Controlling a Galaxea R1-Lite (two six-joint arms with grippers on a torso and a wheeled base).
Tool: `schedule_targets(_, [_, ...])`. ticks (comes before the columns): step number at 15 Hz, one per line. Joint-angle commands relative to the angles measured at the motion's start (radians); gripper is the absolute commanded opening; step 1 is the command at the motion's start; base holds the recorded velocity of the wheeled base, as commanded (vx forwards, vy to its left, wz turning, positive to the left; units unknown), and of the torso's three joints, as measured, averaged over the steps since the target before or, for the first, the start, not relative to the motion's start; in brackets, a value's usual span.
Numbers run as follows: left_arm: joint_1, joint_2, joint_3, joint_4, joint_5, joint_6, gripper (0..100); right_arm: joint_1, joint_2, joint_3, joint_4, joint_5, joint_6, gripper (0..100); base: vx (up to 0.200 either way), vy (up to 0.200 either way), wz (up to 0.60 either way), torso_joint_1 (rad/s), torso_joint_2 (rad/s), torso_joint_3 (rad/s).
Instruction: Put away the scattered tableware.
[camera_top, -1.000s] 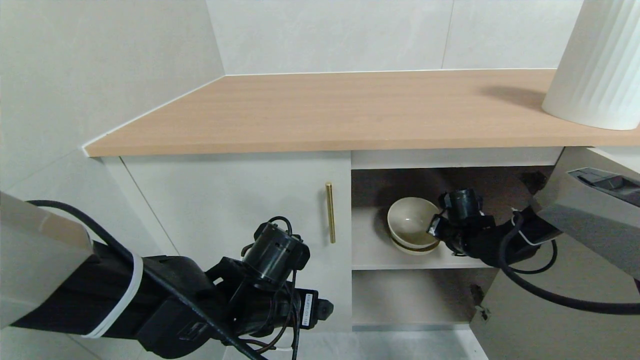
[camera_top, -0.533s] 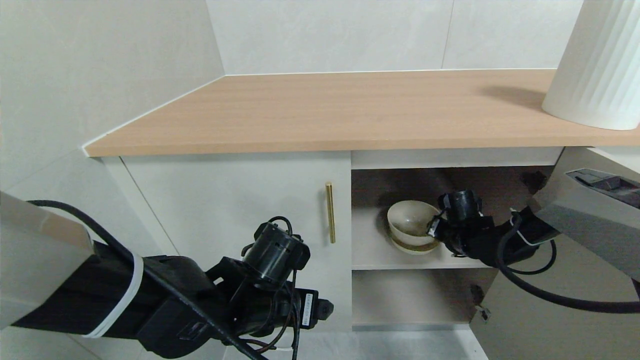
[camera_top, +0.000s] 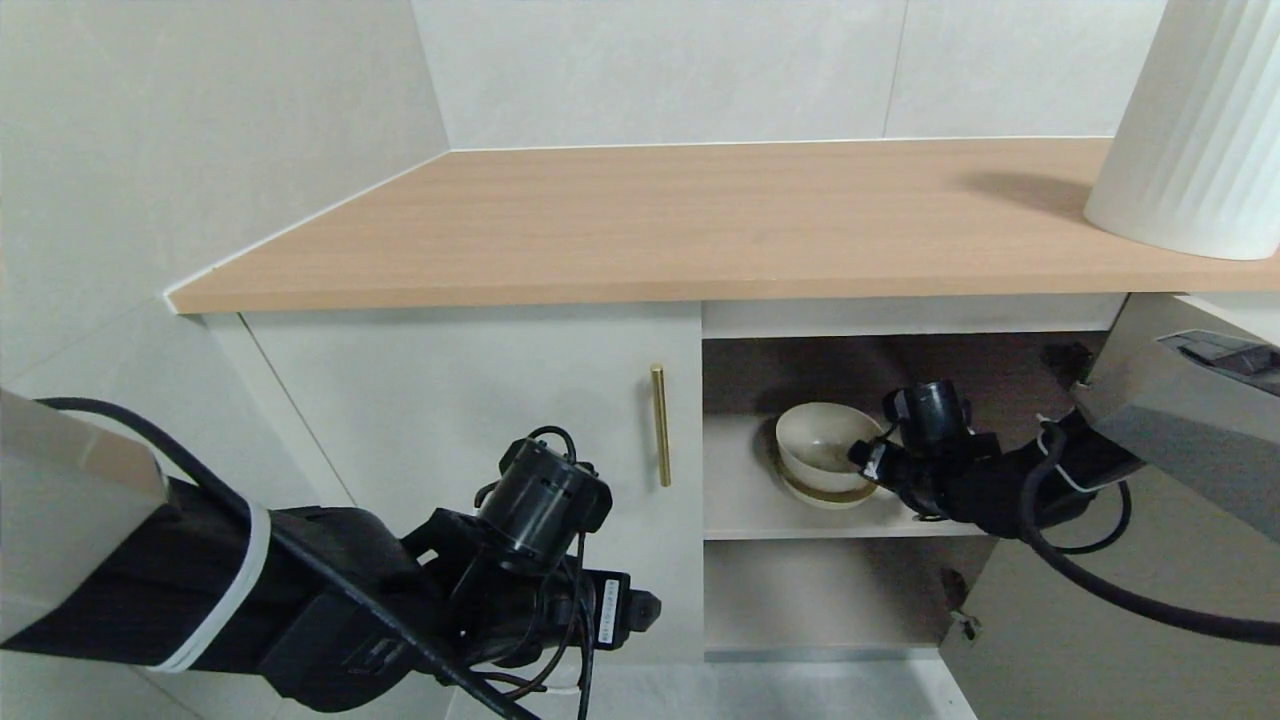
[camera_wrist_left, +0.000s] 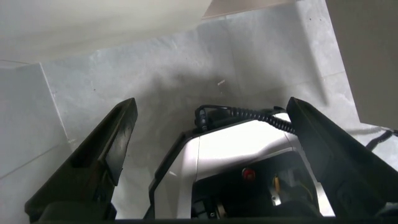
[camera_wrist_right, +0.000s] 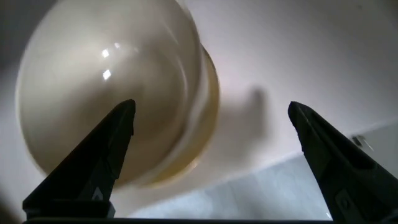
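Bowls (camera_top: 822, 450) are nested in a stack on the upper shelf (camera_top: 740, 500) of the cabinet's open right bay, under the wooden counter (camera_top: 650, 220). At near left, the left arm hangs low in front of the closed door (camera_top: 450, 420). The left gripper (camera_wrist_left: 211, 109) has its jaws spread wide with nothing between them, over pale tiles (camera_wrist_left: 155, 81). Right of the arm, a brass handle (camera_top: 659, 425) stands upright near the door's right edge. Next comes the open bay, with the stack near the middle of the shelf. The cream top bowl (camera_wrist_right: 106, 93) sits upright in a darker-rimmed lower bowl (camera_top: 825, 493). Just right of the stack, the right gripper (camera_wrist_right: 211, 109) is inside the bay, jaws wide apart and gripping nothing. Whether a finger touches the top bowl I cannot tell. On the counter at far right stands a white ribbed vessel (camera_top: 1190, 130).
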Motion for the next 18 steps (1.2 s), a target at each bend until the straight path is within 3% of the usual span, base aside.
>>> schedule_targets(1, [0.031,-0.054,0.006,0.004,0.012,0.004,100,0.007,-0.11,0.071,0.019,0.021,-0.004,100,0.0,0.0,0.0,0.0,0.0,0.0])
schedule_targets(3, [0.141,-0.16,0.026,0.004,0.052,0.03,100,0.02,-0.308,0.223,0.041,0.08,-0.137,100,0.0,0.0,0.0,0.0,0.0,0.0])
schedule_targets(6, [0.219,-0.351,0.127,0.004,0.06,0.09,100,0.095,-0.576,0.43,0.044,0.154,-0.237,100,0.0,0.0,0.0,0.0,0.0,0.0])
schedule_targets(9, [0.219,-0.489,0.213,0.005,0.065,0.091,100,0.187,-0.777,0.483,0.222,0.16,-0.242,100,0.0,0.0,0.0,0.0,0.0,0.0])
schedule_targets(12, [0.219,-0.536,0.231,0.013,0.089,0.091,100,0.238,-0.875,0.489,0.424,0.165,-0.24,100,0.0,0.0,0.0,0.0,0.0,0.0])
schedule_targets(18, [0.218,-0.491,0.23,0.013,0.095,0.091,100,0.267,-0.889,0.52,0.441,0.159,-0.243,100,0.0,0.0,0.0,0.0,0.0,0.0])
